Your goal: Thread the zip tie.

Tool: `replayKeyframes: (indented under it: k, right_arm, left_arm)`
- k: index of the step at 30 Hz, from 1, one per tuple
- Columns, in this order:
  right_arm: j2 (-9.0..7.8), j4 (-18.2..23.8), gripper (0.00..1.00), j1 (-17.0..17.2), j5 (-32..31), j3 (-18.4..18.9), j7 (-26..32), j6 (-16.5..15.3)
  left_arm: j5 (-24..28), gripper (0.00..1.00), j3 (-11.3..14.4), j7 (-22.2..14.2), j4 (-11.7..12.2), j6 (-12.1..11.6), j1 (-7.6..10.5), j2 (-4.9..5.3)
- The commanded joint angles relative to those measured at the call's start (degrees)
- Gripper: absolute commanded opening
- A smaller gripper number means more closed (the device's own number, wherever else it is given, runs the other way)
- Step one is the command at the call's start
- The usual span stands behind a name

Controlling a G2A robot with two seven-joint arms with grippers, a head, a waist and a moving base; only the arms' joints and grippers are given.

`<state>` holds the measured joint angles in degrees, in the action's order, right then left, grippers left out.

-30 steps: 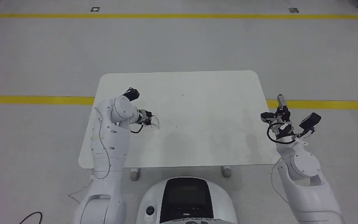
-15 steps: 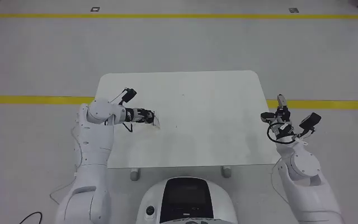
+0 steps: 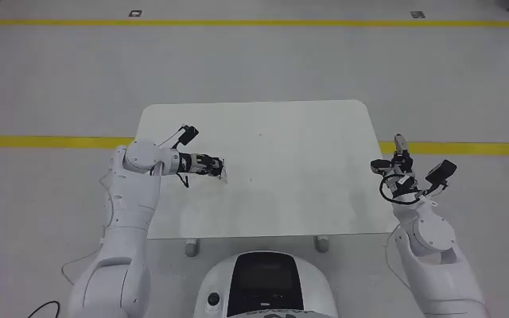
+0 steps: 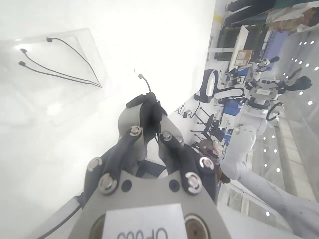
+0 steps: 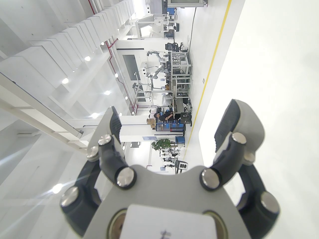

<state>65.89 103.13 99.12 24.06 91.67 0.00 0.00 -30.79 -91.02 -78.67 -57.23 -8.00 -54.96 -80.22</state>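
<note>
Showing plain, unpatterned white across the table (image 3: pixel 302 159). Running two yellow stripes (image 3: pixel 254 22) over the pale grey floor (image 3: pixel 254 71). Displaying matte black on the thin zip tie (image 4: pixel 146 83), set against the left gripper (image 4: pixel 148 101) in dull grey metal with black pads and silver screws. Repeating that black on three spare zip ties (image 4: pixel 74 80) inside a clear, glossy wrapper (image 4: pixel 37 95). Pairing silver-grey fingers with black ribbed pads on the right gripper (image 5: pixel 173 106).

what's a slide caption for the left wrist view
Left gripper shut on a zip tie, three spare ties in a clear tray
</note>
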Motion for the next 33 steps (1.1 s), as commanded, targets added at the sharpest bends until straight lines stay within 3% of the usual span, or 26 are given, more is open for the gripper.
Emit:
replayKeyframes:
  k: [1, 6, 10, 13, 19, 22, 28, 33]
  right_arm:
    - [0.0, 0.0, 1.0, 0.0, 0.0, 0.0, 0.0, 0.0]
    - [0.0, 0.0, 1.0, 0.0, 0.0, 0.0, 0.0, 0.0]
    - [0.0, 0.0, 1.0, 0.0, 0.0, 0.0, 0.0, 0.0]
    - [0.0, 0.0, 1.0, 0.0, 0.0, 0.0, 0.0, 0.0]
    - [0.0, 0.0, 1.0, 0.0, 0.0, 0.0, 0.0, 0.0]
    - [0.0, 0.0, 1.0, 0.0, 0.0, 0.0, 0.0, 0.0]
    - [0.0, 0.0, 1.0, 0.0, 0.0, 0.0, 0.0, 0.0]
    - [0.0, 0.0, 1.0, 0.0, 0.0, 0.0, 0.0, 0.0]
  left_arm:
    - [1.9, 0.0, -0.3, 2.0, 0.6, 0.9, 0.08, 0.21]
    - [10.8, 0.0, -3.7, -1.0, 3.0, -1.1, 0.7, 1.61]
    - [19.2, 0.0, -3.1, -1.0, 5.8, -4.0, 0.89, 3.22]
    - [25.0, 0.0, -1.1, -1.0, 7.7, -5.4, 1.26, 5.09]
    - [36.6, 0.0, 6.5, -1.0, 10.7, -8.4, 2.02, 9.17]
    - [42.7, 0.0, 11.7, -1.0, 11.0, -9.8, 2.2, 11.1]
    - [55.2, 0.0, 21.2, -1.0, 10.9, -11.5, 2.87, 15.34]
    - [62.9, 0.0, 25.9, -1.0, 9.0, -11.5, 3.3, 18.87]
